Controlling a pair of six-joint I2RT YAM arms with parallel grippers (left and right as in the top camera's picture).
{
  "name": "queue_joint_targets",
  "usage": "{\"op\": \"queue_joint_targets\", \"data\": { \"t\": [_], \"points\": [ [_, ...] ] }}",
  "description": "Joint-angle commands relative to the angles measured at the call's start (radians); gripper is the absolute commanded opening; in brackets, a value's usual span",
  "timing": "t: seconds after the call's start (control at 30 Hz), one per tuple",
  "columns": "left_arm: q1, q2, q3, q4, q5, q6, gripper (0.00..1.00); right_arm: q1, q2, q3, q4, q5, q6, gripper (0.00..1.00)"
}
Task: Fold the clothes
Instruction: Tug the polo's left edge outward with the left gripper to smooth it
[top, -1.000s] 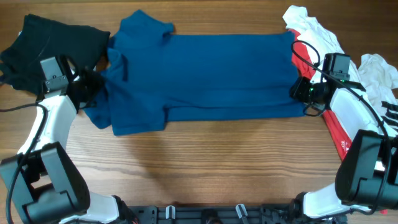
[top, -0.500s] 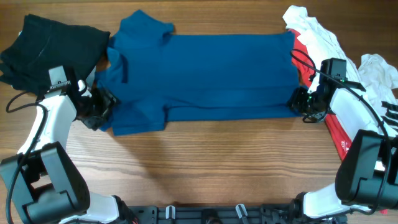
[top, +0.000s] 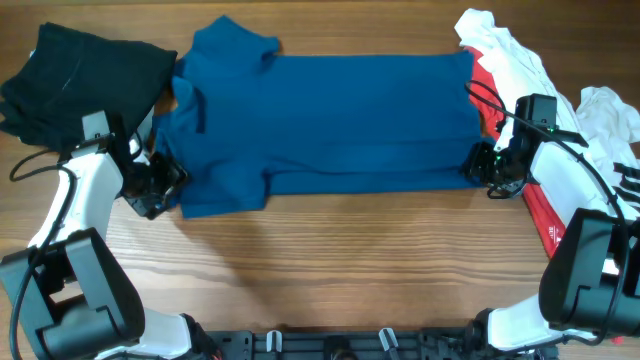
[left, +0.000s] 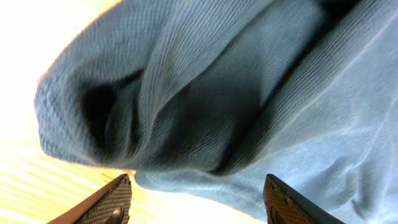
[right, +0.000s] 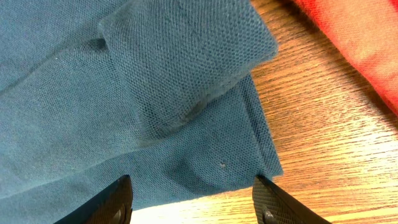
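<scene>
Overhead: polo shirt (top: 340, 120), deep blue, lies spread flat across the wood table (top: 350, 270), collar at top left. Black garment (top: 80, 70) at far left; red shirt (top: 540, 222) & white shirt (top: 500, 45) heaped at right. Left gripper (top: 165, 180) is at the polo's left sleeve edge, right gripper (top: 482, 165) at its lower right corner.

Left wrist: fingers (left: 115, 199) apart, bunched blue cloth just ahead; prob. not pinched, view too close to be sure.

Right wrist: fingers (right: 118, 199) apart over the hem corner, w/ a flap folded back. Red cloth at top right.

We see a deep-blue polo (top: 350, 120), black garment (top: 85, 70), red tee (top: 538, 210) & white tee (top: 503, 52), on a brown wood-grain table (top: 350, 275).
</scene>
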Motion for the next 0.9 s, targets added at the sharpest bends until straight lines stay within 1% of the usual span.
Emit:
{"op": "queue_joint_targets", "data": {
  "t": [0.0, 0.1, 0.27, 0.47, 0.57, 0.7, 0.77, 0.87],
  "points": [
    [-0.003, 0.004, -0.003, 0.001, -0.002, 0.017, 0.67, 0.003, 0.010, 0.001, -0.004, -0.005, -0.020, 0.62],
    [-0.013, 0.005, -0.005, 0.026, -0.045, 0.028, 0.65, 0.003, 0.010, 0.001, -0.005, -0.005, -0.020, 0.63],
    [-0.060, 0.006, -0.045, 0.089, -0.044, 0.039, 0.65, 0.003, 0.010, 0.001, -0.005, -0.005, -0.020, 0.63],
    [-0.129, 0.006, -0.075, 0.100, -0.053, 0.037, 0.56, 0.003, 0.010, 0.001, -0.005, -0.005, -0.021, 0.63],
    [-0.136, 0.006, -0.080, 0.093, -0.072, 0.037, 0.54, 0.003, 0.010, 0.001, -0.006, -0.004, -0.020, 0.63],
    [-0.136, 0.006, -0.096, 0.090, -0.132, 0.037, 0.56, 0.003, 0.010, 0.001, -0.008, -0.004, -0.021, 0.63],
    [-0.136, 0.006, -0.097, 0.090, -0.138, 0.038, 0.63, 0.003, 0.010, 0.001, -0.008, -0.004, -0.021, 0.63],
    [-0.139, -0.035, -0.051, 0.063, -0.138, 0.039, 0.65, 0.003, 0.010, 0.001, -0.008, -0.004, -0.021, 0.63]
  ]
}}
